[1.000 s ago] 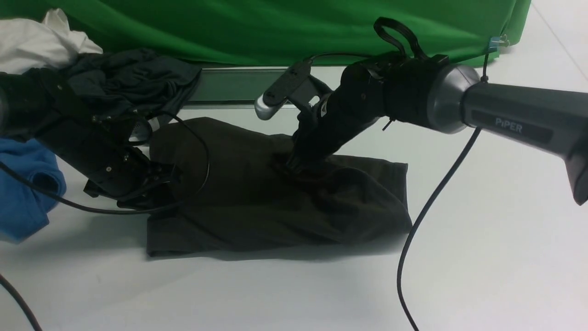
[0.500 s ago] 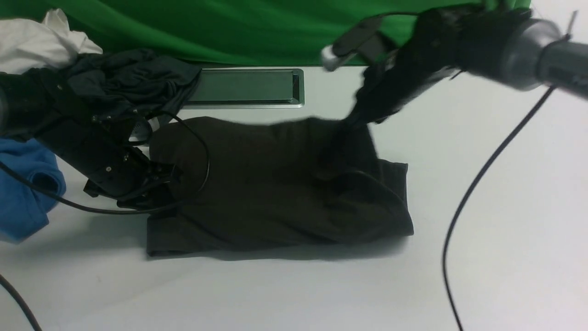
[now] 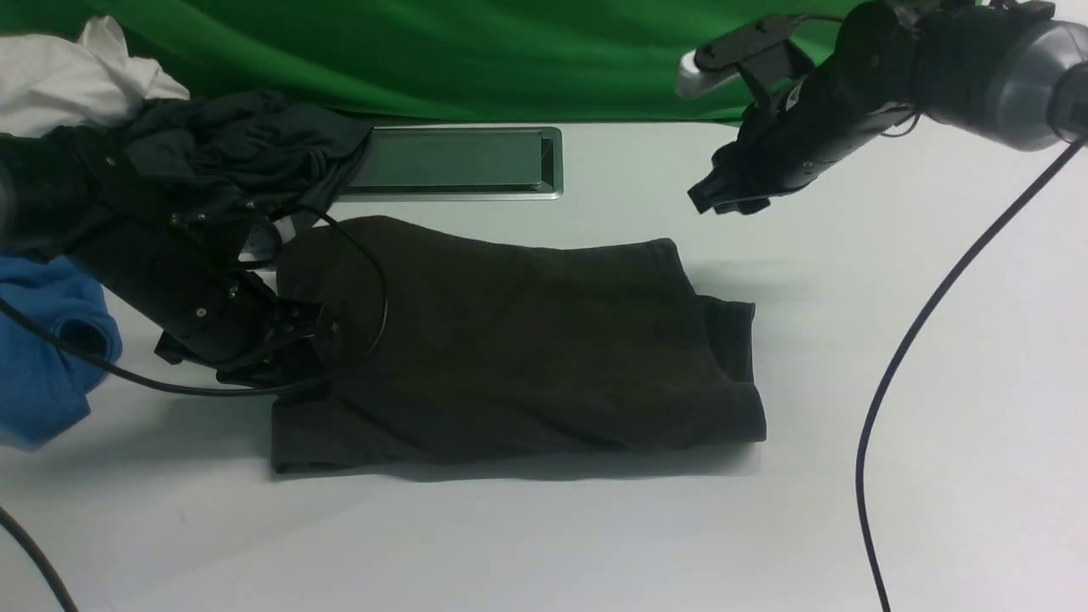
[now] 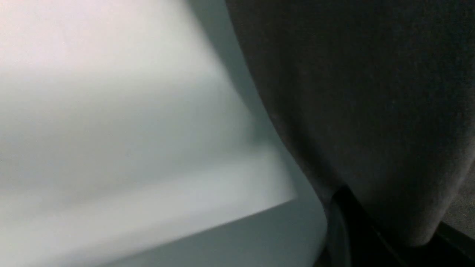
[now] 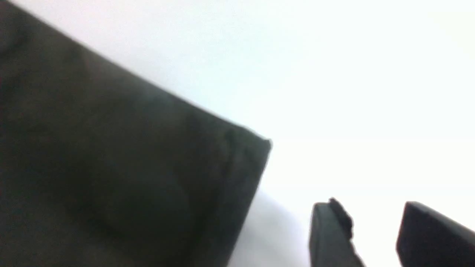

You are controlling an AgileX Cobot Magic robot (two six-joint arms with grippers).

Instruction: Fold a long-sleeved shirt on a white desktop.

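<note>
**Shirt flat on the table: left jaws clamped, right jaws free**

At far left I see a blue garment (image 3: 42, 357), a white cloth (image 3: 68, 76) and a dark teal-grey garment (image 3: 246, 144) crowding my left arm (image 3: 153, 255). The left jaws are closed on the left edge of the long-sleeved shirt (image 3: 527, 348), which lies folded in the middle of the table (image 3: 595, 535). A black cable (image 3: 378, 289) loops over that edge. The left wrist view shows the dark cloth's edge between the fingers, with bare table beside it.

Behind the shirt, a grey cable hatch (image 3: 450, 161) sits flush in the table, in front of the green backdrop (image 3: 467, 51).

At right, the right jaws hang above the table past the shirt's far right corner, holding nothing. Only the right wrist view shows the fingers (image 5: 328, 237) parted, with bare table between them. A second cable (image 3: 901, 365) droops across the table's right side.
</note>
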